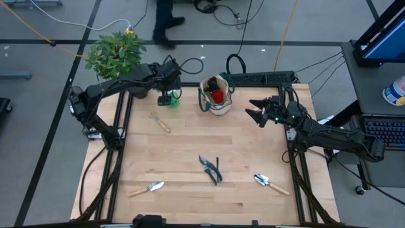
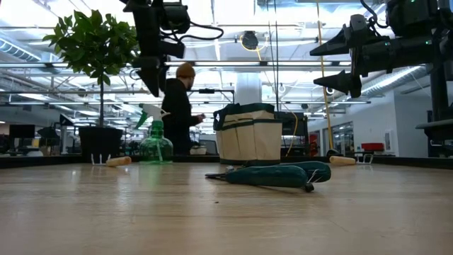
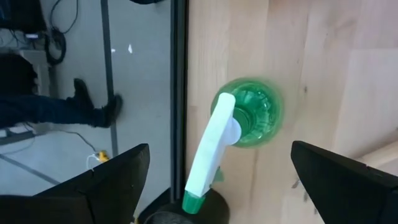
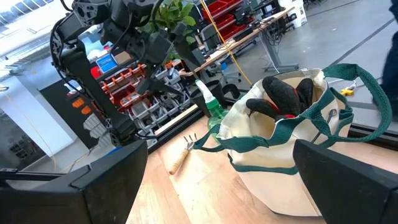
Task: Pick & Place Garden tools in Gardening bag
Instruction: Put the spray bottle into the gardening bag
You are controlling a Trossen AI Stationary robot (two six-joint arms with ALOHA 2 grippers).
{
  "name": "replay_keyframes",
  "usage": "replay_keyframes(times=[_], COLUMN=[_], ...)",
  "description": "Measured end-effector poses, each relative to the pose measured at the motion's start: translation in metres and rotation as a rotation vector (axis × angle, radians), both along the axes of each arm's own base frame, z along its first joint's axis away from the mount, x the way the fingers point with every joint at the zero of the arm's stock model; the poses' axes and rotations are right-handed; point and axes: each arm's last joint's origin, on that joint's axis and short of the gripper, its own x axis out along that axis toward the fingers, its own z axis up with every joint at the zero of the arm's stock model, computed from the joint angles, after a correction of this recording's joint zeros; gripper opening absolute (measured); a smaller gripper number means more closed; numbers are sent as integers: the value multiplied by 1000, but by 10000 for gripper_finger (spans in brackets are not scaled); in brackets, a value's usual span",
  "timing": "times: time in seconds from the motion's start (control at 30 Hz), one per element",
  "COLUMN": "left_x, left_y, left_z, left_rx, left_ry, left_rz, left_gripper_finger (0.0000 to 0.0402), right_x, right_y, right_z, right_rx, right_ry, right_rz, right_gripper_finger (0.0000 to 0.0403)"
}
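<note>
Trowels sit nearest my edge of the table, one (image 1: 150, 187) far out on the left arm's side of the bag (image 1: 216, 95) and one (image 1: 268, 182) on the right arm's side, with the shears (image 1: 211, 169) between them, all well short of the bag. Farther in, a fork (image 1: 159, 121) lies between the shears and the bottle (image 1: 169, 99), which stands upright just beside the bag on the left arm's side, close to the table's far edge. The bag itself already holds the red-black gloves (image 4: 287, 94). My left gripper (image 1: 166, 83) hangs straight over the bottle with its fingers spread wide, trigger and cap showing between them in the wrist view. My right gripper (image 1: 261, 113) hovers beside the bag on the other side, fingers parted and holding nothing. I judge the risk lies in the descent: the white trigger (image 3: 210, 149) sticks out sideways toward the table edge, so a finger landing on it could tip the bottle off the table or against the plant pot (image 2: 100, 142) nearby. Closing on the smooth round body may also let it slip. Beyond the table a person (image 2: 178, 106) stands in the room.
</note>
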Motion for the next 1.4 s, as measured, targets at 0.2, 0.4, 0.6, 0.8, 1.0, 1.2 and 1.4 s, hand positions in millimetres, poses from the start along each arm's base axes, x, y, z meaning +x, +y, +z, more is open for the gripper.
replay_keyframes(times=[0.2, 0.4, 0.6, 0.8, 1.0, 1.2, 1.4], left_x=[4, 10, 16, 17, 22, 23, 22], left_y=[3, 14, 23, 26, 29, 30, 29], left_z=[-2, -20, -34, -45, -56, -60, -60], left_rx=[16, 34, 14, -18, -41, -47, -56], left_ry=[-5, 85, 110, 137, 162, 172, 189], left_rz=[-11, 27, 44, 75, 93, 92, 89], left_gripper_finger=[397, 397, 397, 397, 397, 397, 393], right_x=[0, 0, 0, 1, 1, 1, 1], right_y=[0, 0, 1, 3, 3, 3, 3], right_z=[0, 0, 0, 0, 0, 0, 0], right_rx=[-1, -2, -2, 3, 7, 7, 7], right_ry=[1, 1, 2, -1, -2, -2, -2], right_rz=[0, 0, 50, 104, 104, 104, 104], right_gripper_finger=[394, 394, 394, 394, 394, 394, 394])
